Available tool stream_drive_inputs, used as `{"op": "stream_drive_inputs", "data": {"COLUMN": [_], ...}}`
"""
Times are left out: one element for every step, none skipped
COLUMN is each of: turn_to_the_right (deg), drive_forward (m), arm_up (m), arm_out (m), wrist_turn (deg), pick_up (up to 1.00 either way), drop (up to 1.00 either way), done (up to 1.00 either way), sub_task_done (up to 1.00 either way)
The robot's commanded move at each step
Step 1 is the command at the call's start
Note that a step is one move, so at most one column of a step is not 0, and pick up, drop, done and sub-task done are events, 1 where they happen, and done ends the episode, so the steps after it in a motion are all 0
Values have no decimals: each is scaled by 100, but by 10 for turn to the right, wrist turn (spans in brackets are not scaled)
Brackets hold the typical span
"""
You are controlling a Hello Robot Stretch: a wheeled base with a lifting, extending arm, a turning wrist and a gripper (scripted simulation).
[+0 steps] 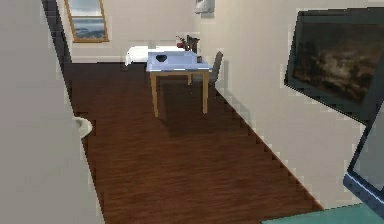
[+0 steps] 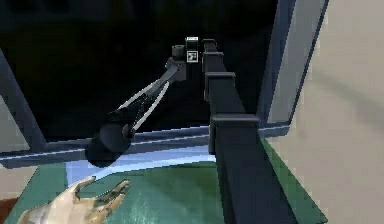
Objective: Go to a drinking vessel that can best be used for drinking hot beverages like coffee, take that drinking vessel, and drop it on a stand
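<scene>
Arm (image 2: 235, 130) extended — jaws angled down-left.

A home's dining room: a pale-topped, wooden-legged table (image 1: 157, 95) and grey chair (image 1: 215, 66) at upper centre, a dark wood-plank floor (image 1: 170, 155), and a dark framed painting (image 1: 335, 55) at upper right.

Wooden table (image 1: 180, 68) and chair (image 1: 215, 66) on dark floor (image 1: 170, 160), dark wall picture (image 1: 335, 60)

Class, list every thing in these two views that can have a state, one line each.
Table: upright, dark bowl-like thing on top.
Chair: upright, beside the table.
Dark round thing: at the fingers' far end; whether held, cannot tell.
Pale object: lying on the green surface.
Wall picture: hanging flat on the wall.
</scene>
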Motion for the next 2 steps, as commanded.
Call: {"op": "stream_drive_inputs", "data": {"turn_to_the_right": [0,0], "drive_forward": [0,0], "arm_up": [0,0], "arm_out": [-10,-38], "wrist_turn": [0,0], "pick_up": [0,0], "drop": [0,0], "done": [0,0], "sub_task_done": [0,0]}}
